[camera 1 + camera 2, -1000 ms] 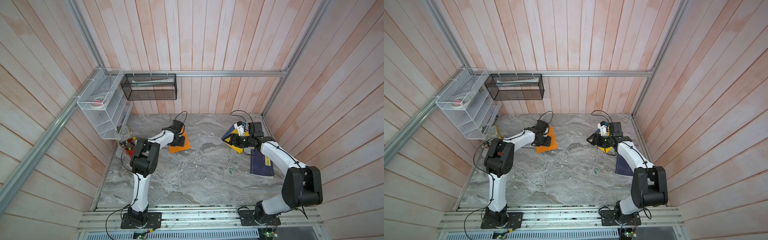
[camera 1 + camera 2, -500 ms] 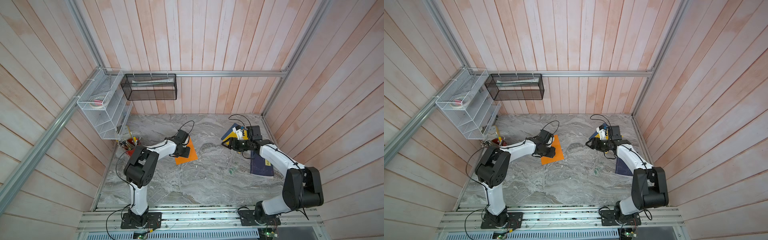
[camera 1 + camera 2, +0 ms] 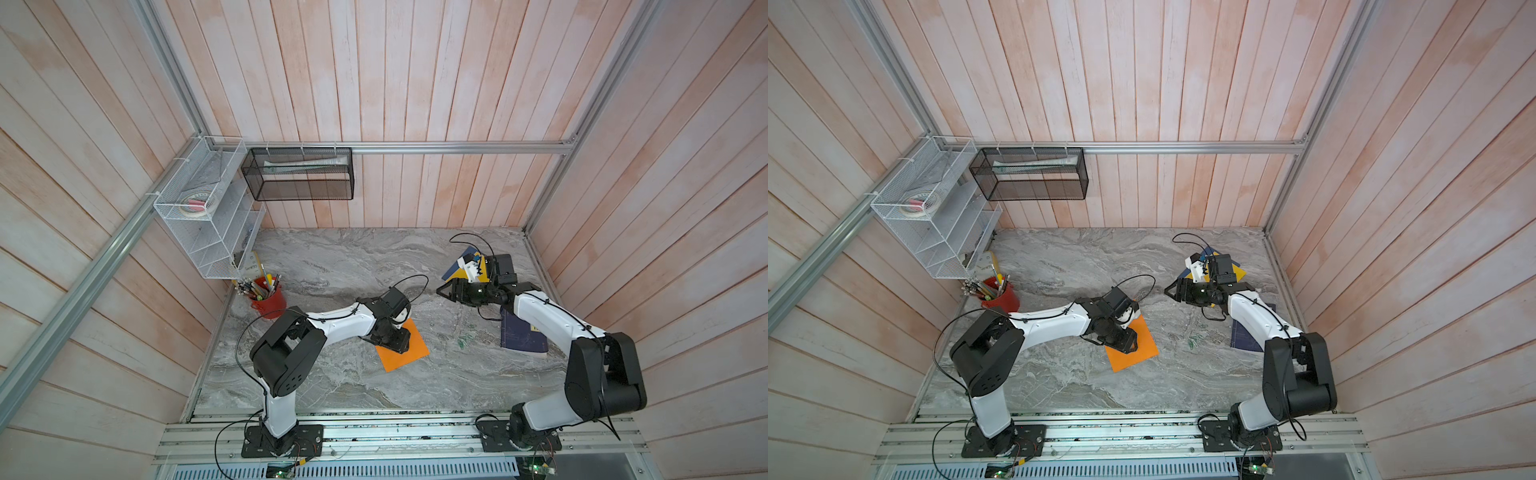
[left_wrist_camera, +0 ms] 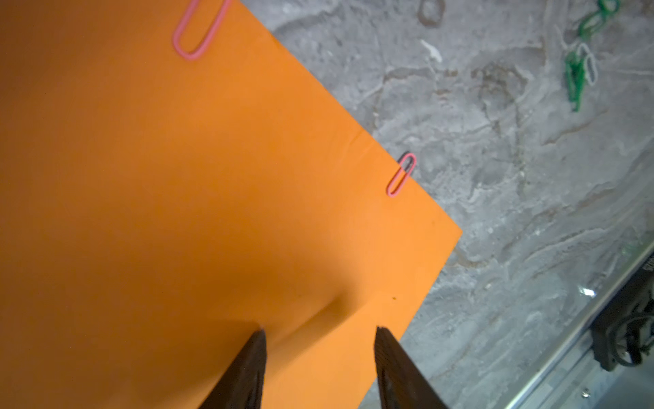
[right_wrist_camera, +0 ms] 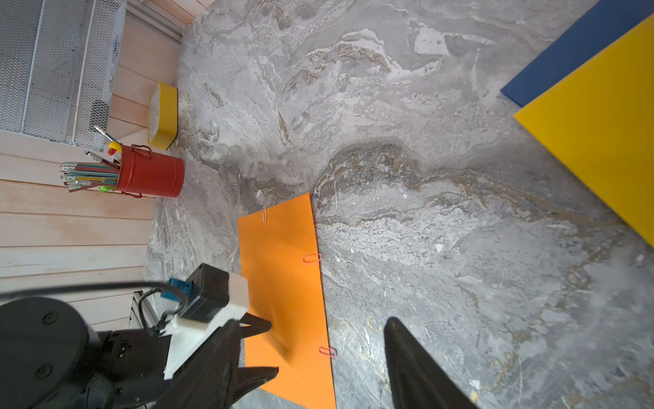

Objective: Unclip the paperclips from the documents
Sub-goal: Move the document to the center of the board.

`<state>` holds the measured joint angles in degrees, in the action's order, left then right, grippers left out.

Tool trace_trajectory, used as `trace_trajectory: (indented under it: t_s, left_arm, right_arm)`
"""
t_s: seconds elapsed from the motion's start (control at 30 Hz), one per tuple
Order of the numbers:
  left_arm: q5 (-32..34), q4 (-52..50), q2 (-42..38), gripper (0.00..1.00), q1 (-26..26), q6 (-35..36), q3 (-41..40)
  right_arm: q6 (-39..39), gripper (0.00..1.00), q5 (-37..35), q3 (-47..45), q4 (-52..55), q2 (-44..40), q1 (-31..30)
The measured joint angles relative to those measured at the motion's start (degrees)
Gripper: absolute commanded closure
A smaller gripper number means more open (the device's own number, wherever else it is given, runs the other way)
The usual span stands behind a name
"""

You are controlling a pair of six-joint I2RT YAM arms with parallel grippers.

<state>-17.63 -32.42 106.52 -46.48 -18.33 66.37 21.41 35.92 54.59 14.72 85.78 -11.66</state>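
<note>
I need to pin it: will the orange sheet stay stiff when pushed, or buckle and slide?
Probably floppy: the orange sheet creases at the left gripper. Thin, so likely light and apt to slide on the smooth tabletop.

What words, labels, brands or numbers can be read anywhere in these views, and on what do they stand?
Nothing reads clearly in any view.
Label on the navy book: too small to read.
White face of the yellow box: too blurred to tell any print.
</note>
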Motion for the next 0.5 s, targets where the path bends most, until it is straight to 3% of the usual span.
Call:
trace_trajectory:
  t_s: [0.23,0.5]
  left_arm:
    - [-1.44,-4.37,-1.4,0.33,-0.68,-2.27,-0.02]
    - [-2.12,-2.6,-8.44,0.33,0.0,-4.11,-0.9]
  right_arm:
    - [0.04,0.34,0.07,-2.34,-0.9,0.94,-0.24]
    - [0.07,0.33,0.09,-4.44,-3.26,3.82,-2.54]
